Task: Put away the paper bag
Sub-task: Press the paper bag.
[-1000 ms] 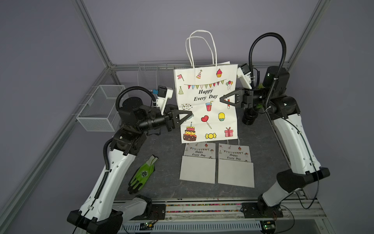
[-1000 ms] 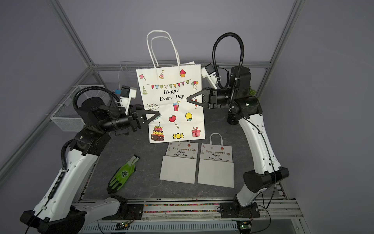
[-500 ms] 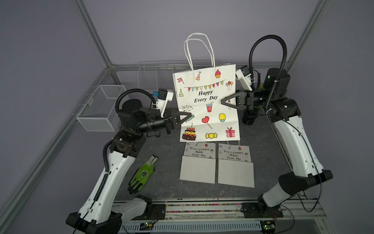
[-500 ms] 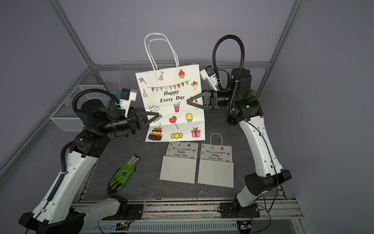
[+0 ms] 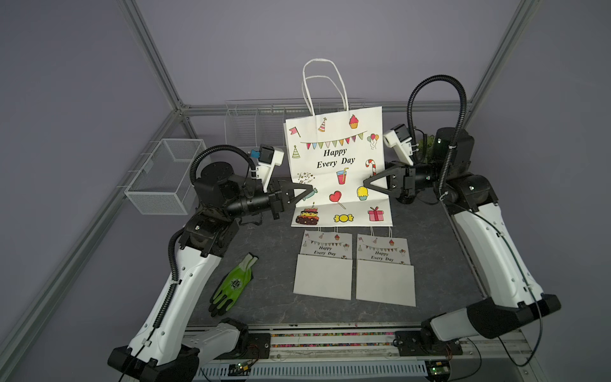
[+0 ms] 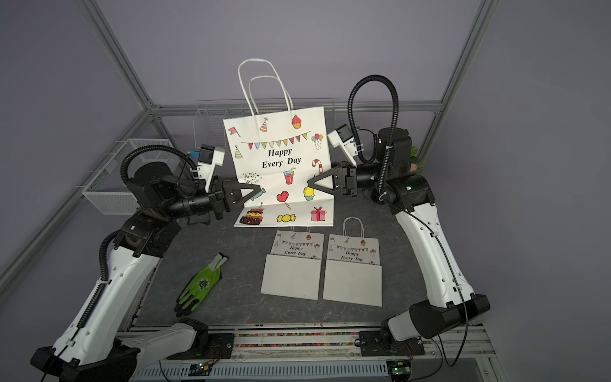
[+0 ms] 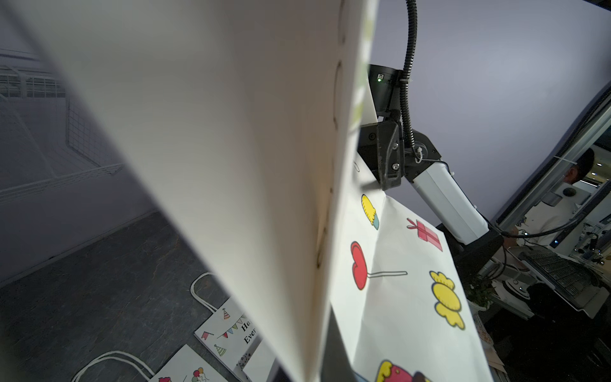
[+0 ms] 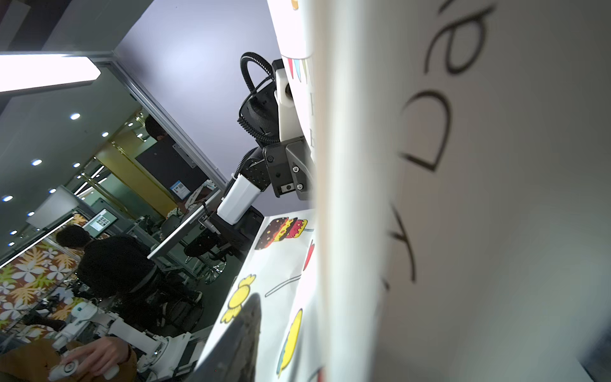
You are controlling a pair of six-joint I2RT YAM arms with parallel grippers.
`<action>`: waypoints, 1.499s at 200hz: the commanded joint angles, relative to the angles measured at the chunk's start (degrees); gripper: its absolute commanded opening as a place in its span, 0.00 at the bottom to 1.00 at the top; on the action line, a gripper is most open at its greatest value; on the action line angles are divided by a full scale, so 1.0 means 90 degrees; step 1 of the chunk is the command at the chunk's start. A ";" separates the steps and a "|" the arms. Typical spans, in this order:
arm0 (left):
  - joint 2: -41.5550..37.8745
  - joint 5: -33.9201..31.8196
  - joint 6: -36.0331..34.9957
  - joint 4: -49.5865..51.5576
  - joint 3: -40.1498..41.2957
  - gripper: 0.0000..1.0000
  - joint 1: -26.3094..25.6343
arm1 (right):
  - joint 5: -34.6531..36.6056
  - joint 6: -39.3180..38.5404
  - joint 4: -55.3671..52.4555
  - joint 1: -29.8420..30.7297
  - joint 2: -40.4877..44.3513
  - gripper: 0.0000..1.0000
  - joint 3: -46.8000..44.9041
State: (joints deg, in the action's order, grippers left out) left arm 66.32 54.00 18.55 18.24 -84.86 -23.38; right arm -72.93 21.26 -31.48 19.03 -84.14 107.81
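Grip swap on large white paper bag with party prints (image 5: 334, 158): it is held upright in the air above dark stone-look table (image 5: 436, 264), lower part creased fwd. A sec ago left gripper (image 5: 309, 192) sat parted beside it; now its jaws are pressed onto bag's left edge. Meanwhile right gripper (image 5: 366, 183) has let go of right edge, jaws spread, one finger (image 8: 246, 334) off the sheet in right wrist view. Next, right gripper prob. closes on the bag again.

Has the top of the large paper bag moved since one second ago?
Yes. The handles of the paper bag have sunk slightly toward the rear frame bar, shifting toward the left arm's side.
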 commanded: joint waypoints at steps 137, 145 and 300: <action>-0.0189 -0.0043 -0.0945 0.1069 -0.0280 1.00 0.0163 | 0.0685 -0.0884 -0.0950 0.0132 0.0365 0.07 -0.0396; -0.0263 -0.0208 -0.0911 0.1064 -0.0207 1.00 0.0261 | 0.0682 -0.0837 -0.0888 0.0086 0.0394 0.07 -0.0397; -0.0214 0.0486 0.0327 -0.1369 0.1470 1.00 0.0032 | 0.0142 0.1447 0.1565 -0.0360 0.0395 0.07 -0.0650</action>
State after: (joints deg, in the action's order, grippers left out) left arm 64.47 57.08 19.16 11.49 -71.31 -22.81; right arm -69.10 32.47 -20.67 14.31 -80.82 101.71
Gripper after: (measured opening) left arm 0.995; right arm 0.068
